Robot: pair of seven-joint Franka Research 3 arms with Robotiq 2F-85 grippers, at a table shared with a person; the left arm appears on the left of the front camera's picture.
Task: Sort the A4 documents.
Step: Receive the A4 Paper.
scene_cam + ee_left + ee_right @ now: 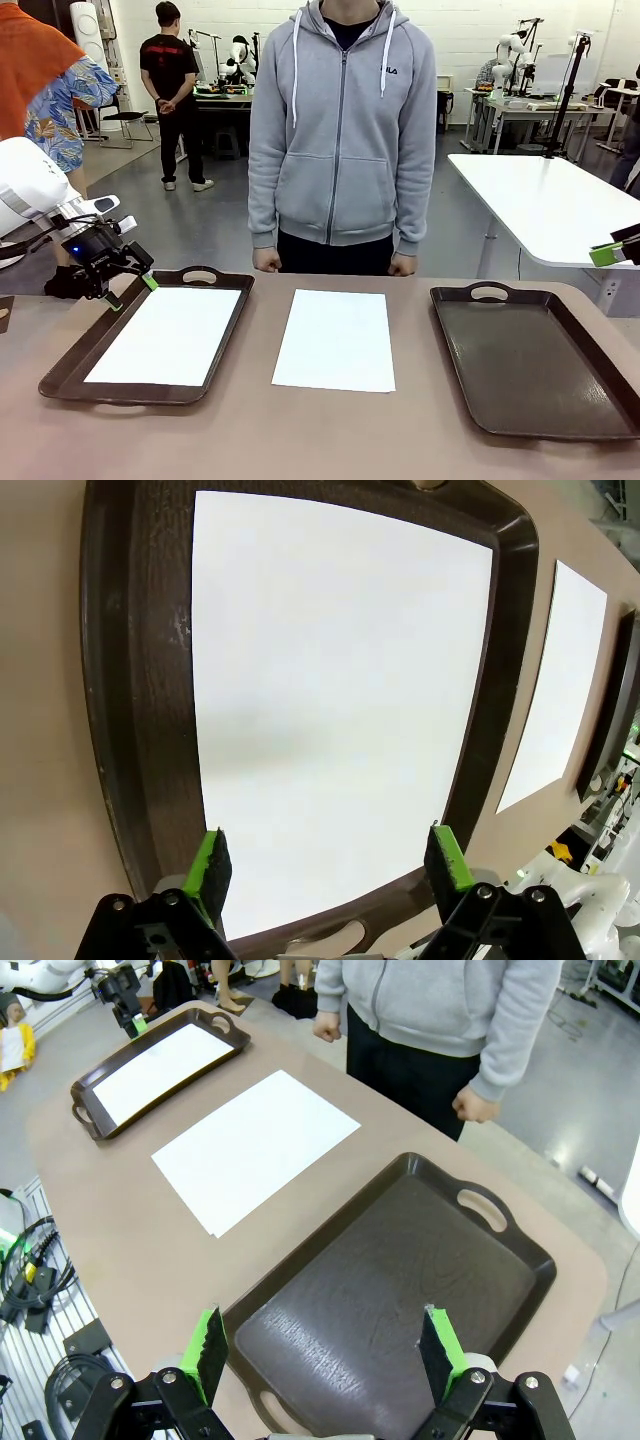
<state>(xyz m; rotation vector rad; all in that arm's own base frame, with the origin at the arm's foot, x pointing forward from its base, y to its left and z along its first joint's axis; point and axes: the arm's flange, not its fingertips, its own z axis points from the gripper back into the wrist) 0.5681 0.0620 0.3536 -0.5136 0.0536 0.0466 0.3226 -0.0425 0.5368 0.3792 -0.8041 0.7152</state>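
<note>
Two sheets we log: first A4 document [170, 335] inside the tray [70, 365] at the table's [300, 440] left edge; second A4 document [334, 338] mid-table; left tool [328, 855] and right tool [323, 1345] both spread wide.

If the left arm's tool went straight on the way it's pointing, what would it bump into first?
Most likely the white sheet in the brown tray: the open left tool points at it, with nothing between as far as shows.

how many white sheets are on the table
2: one sheet in the left tray, another sheet on the bare table right of it. More could hide under either.
</note>
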